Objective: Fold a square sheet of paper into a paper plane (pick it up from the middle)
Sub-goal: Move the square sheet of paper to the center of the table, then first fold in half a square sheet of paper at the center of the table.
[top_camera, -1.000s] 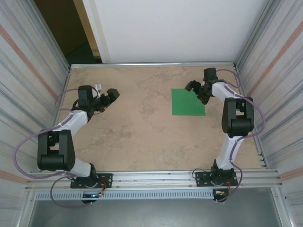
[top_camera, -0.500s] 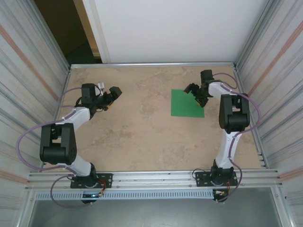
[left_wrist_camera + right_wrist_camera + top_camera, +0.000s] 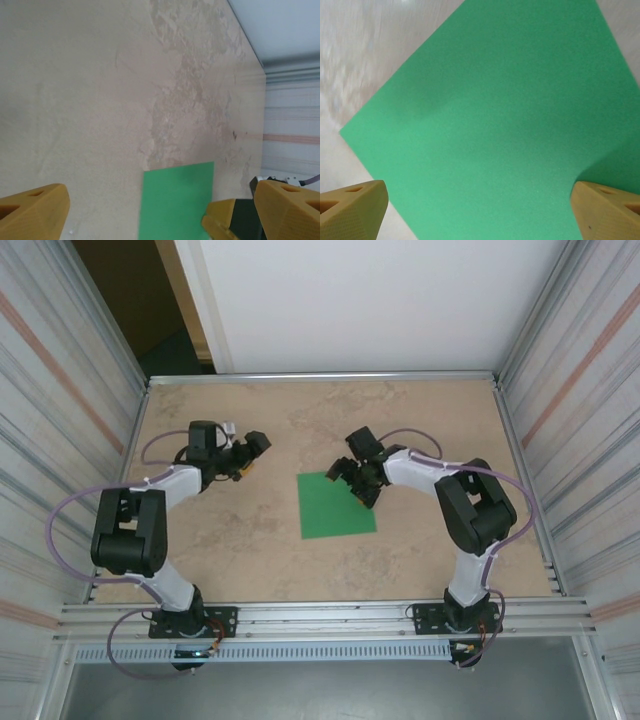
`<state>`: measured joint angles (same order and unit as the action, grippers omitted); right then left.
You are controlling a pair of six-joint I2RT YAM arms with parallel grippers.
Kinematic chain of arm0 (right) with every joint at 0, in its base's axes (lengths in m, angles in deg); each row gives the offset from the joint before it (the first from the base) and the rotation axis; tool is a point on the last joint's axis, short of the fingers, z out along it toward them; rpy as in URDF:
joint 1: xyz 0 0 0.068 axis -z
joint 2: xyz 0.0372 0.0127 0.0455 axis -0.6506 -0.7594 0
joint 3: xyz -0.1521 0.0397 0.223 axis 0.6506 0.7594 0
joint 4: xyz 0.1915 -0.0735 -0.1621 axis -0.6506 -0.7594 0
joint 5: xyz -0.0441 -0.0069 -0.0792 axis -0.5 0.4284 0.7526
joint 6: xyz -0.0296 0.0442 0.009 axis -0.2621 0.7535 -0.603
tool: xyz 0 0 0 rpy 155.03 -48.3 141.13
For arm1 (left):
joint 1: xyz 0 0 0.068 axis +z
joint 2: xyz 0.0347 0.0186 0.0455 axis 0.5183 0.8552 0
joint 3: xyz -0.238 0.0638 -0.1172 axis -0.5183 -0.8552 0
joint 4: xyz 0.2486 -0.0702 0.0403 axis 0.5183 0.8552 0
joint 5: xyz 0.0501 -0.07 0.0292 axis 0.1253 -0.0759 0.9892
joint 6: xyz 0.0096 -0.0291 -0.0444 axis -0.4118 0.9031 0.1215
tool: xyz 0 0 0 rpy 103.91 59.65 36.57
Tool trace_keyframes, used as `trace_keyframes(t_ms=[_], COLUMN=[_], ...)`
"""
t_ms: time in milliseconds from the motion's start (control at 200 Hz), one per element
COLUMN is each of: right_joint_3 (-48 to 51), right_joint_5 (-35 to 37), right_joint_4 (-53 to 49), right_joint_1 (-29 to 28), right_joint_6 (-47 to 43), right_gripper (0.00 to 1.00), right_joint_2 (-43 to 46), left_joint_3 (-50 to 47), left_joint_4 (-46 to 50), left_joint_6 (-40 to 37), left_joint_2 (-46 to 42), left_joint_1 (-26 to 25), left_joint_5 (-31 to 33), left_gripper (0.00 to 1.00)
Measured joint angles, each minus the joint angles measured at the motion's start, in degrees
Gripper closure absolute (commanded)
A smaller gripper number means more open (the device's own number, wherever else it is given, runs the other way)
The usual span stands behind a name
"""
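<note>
The square sheet of paper is bright green and lies flat near the middle of the table. My right gripper stands open over its far right corner. In the right wrist view the paper spreads wide beneath the right gripper, and the right-hand fingertip touches the sheet where it dents slightly. My left gripper is open, to the left of the sheet and apart from it. In the left wrist view the paper lies ahead between the spread fingers.
Pale, striped curtain-like walls close in the table on the left and right. A white panel stands at the back. An aluminium rail runs along the near edge. Bare tabletop lies in front of the paper.
The paper has slid from the back right towards the table's middle, together with my right gripper. The left gripper has edged to the right, closer to the sheet.
</note>
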<state>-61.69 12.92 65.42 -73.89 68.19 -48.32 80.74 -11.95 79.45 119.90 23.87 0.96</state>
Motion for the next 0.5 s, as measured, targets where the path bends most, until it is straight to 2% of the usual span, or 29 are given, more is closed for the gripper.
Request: trace_keyframes(t_ms=[90,195,351,501], right_joint_3=[0.81,1.01,0.96,-1.07], right_joint_5=[-1.84,-2.75,-6.73,-10.58], right_joint_4=[1.62,1.25,-0.07,-5.7], right_joint_1=[-0.9,0.59,5.6,8.72], right_joint_6=[1.88,-0.39,-11.02,-22.12], right_gripper=[0.08,0.08,0.11,0.15], right_joint_2=[0.61,2.12,5.51,3.8], left_joint_3=[-0.02,-0.02,-0.33,-0.57], left_joint_4=[1.03,3.61,8.68,9.97], left_joint_6=[0.31,0.9,1.92,3.63], left_joint_2=[0.0,-0.24,-2.27,-2.67], left_joint_1=[-2.1,-5.46,-12.76,-18.86], left_joint_5=[0.09,1.31,3.76,3.23], left_gripper=[0.09,0.12,0.15,0.18])
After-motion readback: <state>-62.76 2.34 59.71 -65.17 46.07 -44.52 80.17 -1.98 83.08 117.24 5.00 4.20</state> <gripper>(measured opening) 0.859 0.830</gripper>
